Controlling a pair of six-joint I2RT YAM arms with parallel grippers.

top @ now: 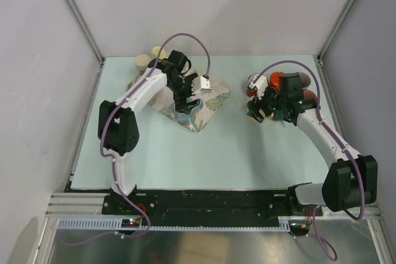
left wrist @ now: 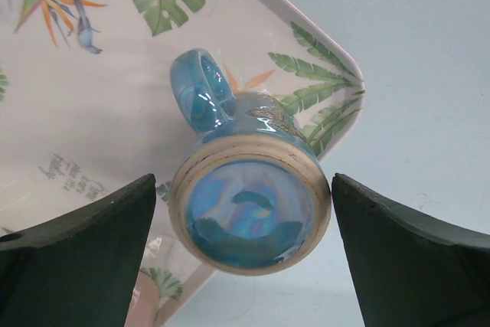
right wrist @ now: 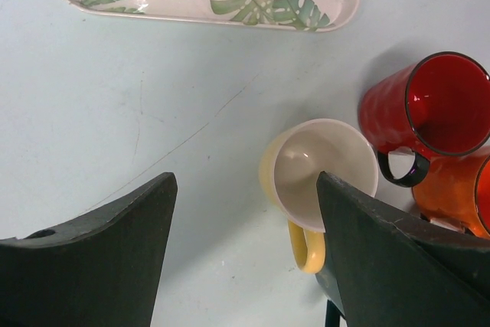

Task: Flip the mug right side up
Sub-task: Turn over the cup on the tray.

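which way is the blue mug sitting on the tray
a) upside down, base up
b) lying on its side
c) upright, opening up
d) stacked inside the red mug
a: the left wrist view looks down on the blue mug and shows its flat base with a pale unglazed ring. No opening is in sight, and it stands on the leaf-print tray.

A pale blue-green table [top: 210, 165] boxed by plain grey walls [top: 204, 4] — aluminium posts [top: 75, 13] at the corners.
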